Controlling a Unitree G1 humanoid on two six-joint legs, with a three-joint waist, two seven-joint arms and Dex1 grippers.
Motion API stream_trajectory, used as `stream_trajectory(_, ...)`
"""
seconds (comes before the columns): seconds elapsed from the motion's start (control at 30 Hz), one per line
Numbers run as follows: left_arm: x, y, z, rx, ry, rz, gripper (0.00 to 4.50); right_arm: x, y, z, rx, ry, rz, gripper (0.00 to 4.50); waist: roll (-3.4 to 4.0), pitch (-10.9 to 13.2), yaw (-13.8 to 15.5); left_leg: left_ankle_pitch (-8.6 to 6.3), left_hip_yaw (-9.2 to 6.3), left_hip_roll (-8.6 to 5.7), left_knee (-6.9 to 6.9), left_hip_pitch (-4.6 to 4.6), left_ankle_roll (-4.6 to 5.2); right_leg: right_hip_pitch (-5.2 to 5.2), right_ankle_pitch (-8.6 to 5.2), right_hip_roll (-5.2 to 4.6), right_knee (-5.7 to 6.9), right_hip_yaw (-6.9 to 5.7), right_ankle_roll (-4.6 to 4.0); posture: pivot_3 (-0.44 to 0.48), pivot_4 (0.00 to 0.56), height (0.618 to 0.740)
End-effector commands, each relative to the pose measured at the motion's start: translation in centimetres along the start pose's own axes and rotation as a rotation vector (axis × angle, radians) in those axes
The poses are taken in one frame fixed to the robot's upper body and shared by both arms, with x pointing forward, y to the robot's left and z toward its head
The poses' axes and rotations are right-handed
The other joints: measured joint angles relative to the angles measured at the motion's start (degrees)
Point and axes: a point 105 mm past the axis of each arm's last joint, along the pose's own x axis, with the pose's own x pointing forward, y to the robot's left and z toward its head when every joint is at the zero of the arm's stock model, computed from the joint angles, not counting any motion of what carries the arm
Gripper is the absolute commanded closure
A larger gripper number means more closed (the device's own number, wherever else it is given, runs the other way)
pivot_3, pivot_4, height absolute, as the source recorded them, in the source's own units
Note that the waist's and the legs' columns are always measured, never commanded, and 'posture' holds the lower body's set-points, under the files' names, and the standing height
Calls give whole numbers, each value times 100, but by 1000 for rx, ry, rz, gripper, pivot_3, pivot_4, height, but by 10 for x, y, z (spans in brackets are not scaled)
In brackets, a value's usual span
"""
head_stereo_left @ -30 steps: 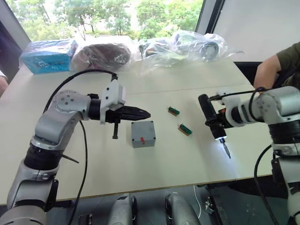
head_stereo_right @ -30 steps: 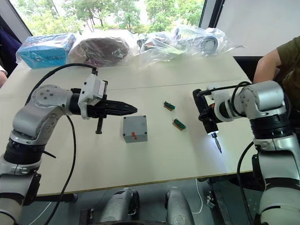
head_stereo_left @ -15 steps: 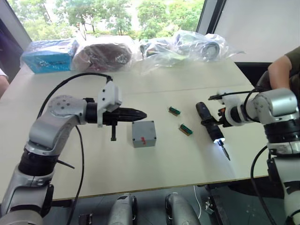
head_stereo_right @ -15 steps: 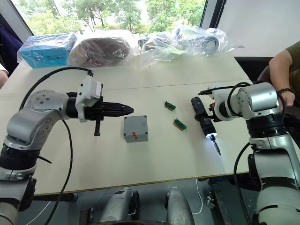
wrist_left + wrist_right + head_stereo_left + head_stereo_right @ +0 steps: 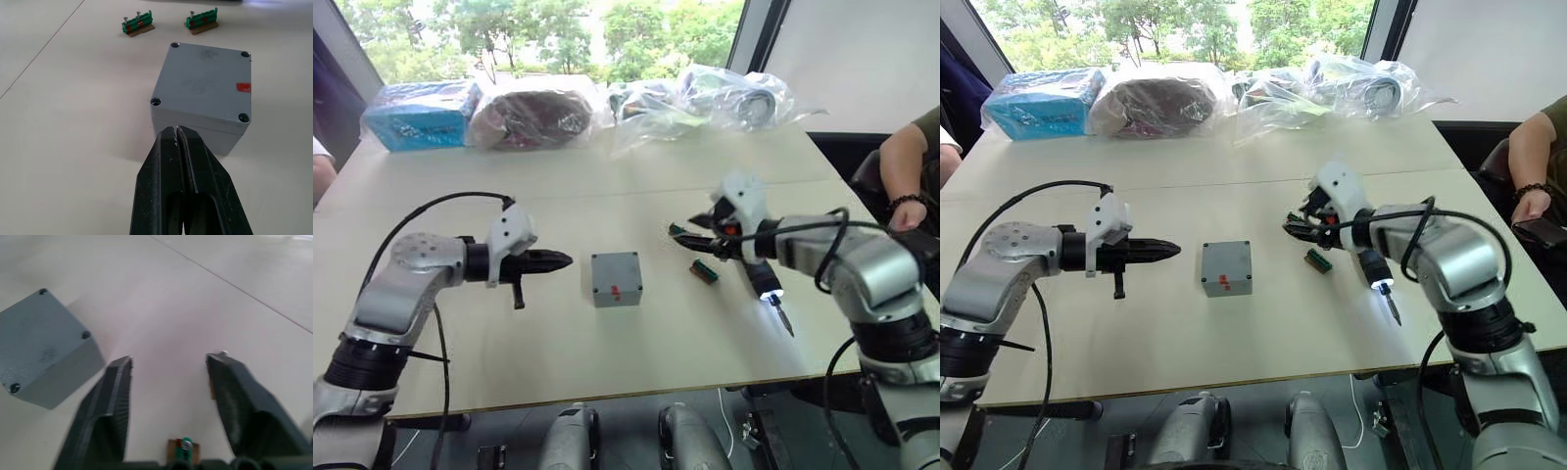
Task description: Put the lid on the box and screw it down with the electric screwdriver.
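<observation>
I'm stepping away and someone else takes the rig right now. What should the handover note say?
Left gripper: shut, empty, hovering just short of the box's near side.
Right gripper: open, empty, above the table by the green blocks.
Box: mid-table between the arms, with the lid seated flush on top.
Electric screwdriver: lying on the table near the right arm, tip lit, not gripped.
Done: lid placed.
Left: pick up the screwdriver and drive the corner screws; whether any are already tight cannot be told.

Bare desk point(image 5: 558, 343) lies along the front edge and left of the box point(image 5: 614, 278); two green blocks point(image 5: 703, 271) and the screwdriver point(image 5: 764, 284) crowd its right.
</observation>
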Motion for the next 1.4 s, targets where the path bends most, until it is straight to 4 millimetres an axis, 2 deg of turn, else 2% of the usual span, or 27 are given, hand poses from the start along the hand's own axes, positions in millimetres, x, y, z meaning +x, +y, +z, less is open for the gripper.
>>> stream_trajectory(0.03, 11, -2, -2, 36, -1, 8, 4500, 10, 18, -5, -74, -22, 33, 3884, -2, -2, 4, 0, 0, -1, 0, 0, 0, 0, 0, 0, 1, 0, 0, 0, 150, 740)
stream_trajectory(0.07, 14, -4, -5, 42, 3, 2, 4500, 14, 24, -9, -67, -22, 51, 4437, -2, -1, 3, 0, -2, -2, 0, 0, 0, 0, 0, 3, 0, -1, 0, 0, 150, 740)
stream_trajectory(0.23, 26, -4, -12, 62, 8, 16, 4500, 31, 46, -16, -51, -27, 108, 4437, -2, -1, -22, 0, -1, -1, -1, 2, 0, -3, 1, 9, 6, -1, 2, 0, 150, 740)
stream_trajectory(0.4, 36, -2, -12, 74, 2, 17, 4500, 37, 62, -16, -37, -22, 180, 4437, -3, -2, 12, 0, -5, -1, 0, 3, 0, -2, 1, 9, 10, -4, 2, 0, 150, 740)
stream_trajectory(0.57, 48, 3, -11, 87, -10, 29, 4500, 38, 79, -19, -21, 16, 273, 4437, -5, -4, 5, 0, -5, -2, 2, 4, 0, 1, 1, 7, 10, -4, 2, 0, 150, 740)
stream_trajectory(0.77, 62, 9, -18, 83, -7, 36, 4500, 33, 88, -25, -23, 73, 316, 4437, -5, -4, -4, 0, -7, -2, 2, 4, 0, 1, 2, 8, 12, -7, 4, 0, 150, 740)
stream_trajectory(0.93, 58, 15, -28, 94, 34, 42, 4500, 25, 75, -26, -51, 108, 255, 4437, -6, -4, -6, 0, -8, -2, 2, 4, 0, 1, 3, 8, 12, -7, 5, 0, 150, 740)
stream_trajectory(1.13, 32, 10, -40, 108, 112, -21, 4500, 15, 33, -19, -134, 116, 109, 4437, -5, -4, -9, 0, -8, -1, 2, 5, 0, 0, 3, 7, 11, -7, 4, 0, 150, 740)
stream_trajectory(1.27, 17, -2, -40, 117, 149, -103, 4500, 23, 13, -16, -156, 82, 50, 4437, -5, -4, -19, 0, -6, 0, 1, 5, 0, 0, 2, 9, 11, -7, 4, 0, 150, 740)
stream_trajectory(1.4, 11, -15, -33, 99, 146, -183, 4500, 36, 7, -16, -151, 54, 36, 4437, -4, -4, -9, 0, -3, 0, 1, 5, 0, -1, 2, 9, 11, -7, 4, 0, 150, 740)
